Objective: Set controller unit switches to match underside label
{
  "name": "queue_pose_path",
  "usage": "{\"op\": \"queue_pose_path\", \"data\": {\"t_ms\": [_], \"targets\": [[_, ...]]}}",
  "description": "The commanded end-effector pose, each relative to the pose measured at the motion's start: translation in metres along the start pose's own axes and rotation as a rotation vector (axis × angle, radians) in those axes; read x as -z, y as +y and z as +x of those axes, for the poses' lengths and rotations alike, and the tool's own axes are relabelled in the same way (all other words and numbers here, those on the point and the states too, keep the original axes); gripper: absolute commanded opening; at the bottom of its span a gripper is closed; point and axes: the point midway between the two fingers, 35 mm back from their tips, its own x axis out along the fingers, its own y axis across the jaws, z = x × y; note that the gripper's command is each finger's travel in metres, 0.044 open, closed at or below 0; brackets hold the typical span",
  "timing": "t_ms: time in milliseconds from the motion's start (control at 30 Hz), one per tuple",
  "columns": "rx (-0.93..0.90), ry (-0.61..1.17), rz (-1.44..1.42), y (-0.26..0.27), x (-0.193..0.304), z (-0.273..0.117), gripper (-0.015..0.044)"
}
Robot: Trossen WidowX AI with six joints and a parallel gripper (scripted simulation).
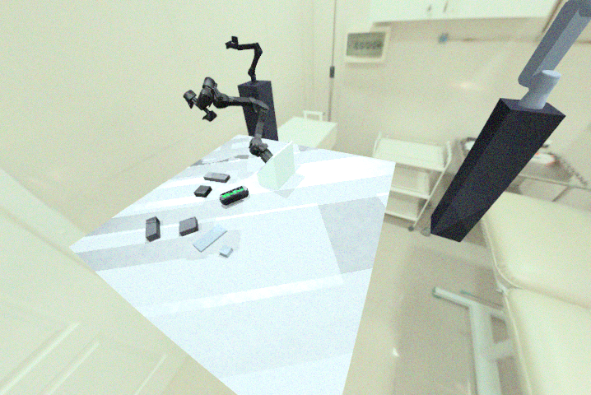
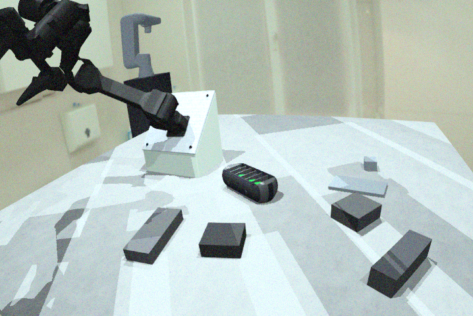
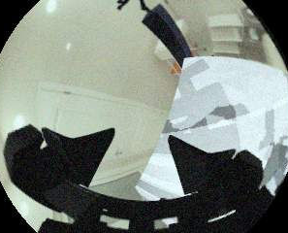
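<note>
The dark grey controller unit (image 1: 234,195) (image 2: 249,184) lies on the bench with its switches facing up and its underside hidden. Green shows at several switches, but their numbers and exact settings are too small to read. My gripper (image 1: 196,108) (image 2: 1,88) (image 3: 142,134) is open and empty, raised high and well away from the unit. In the wrist view its two black fingers stand wide apart with nothing between them, and the unit is not seen there.
A pale sloped box (image 1: 276,174) (image 2: 207,151) stands beside the unit, by the arm's base. Several dark blocks (image 1: 188,226) (image 2: 222,239) lie around. A pale blue plate (image 1: 210,238) (image 2: 358,186) and a small blue-grey cube (image 1: 225,251) (image 2: 370,164) lie farther along the bench.
</note>
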Motion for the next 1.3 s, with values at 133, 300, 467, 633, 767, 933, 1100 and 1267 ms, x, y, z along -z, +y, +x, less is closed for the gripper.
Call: {"op": "queue_pose_path", "data": {"t_ms": [133,300,467,633,767,933,1100,1267], "targets": [[-0.012,0.014,-0.049,-0.001,0.01,0.0,0.0269],[-0.093,0.139,-0.403,-0.017,0.087,-0.001,0.0137],[-0.154,0.305,-0.759,-0.057,0.162,-0.008,0.0006],[-0.189,0.507,-1.098,-0.119,0.223,-0.022,0.0],[-0.192,0.694,-1.353,-0.18,0.255,-0.038,0.0],[-0.16,0.959,-1.646,-0.264,0.271,-0.063,0.0],[-0.077,1.258,-1.899,-0.346,0.257,-0.094,0.0],[0.016,1.482,-2.046,-0.395,0.23,-0.117,0.0]]}}
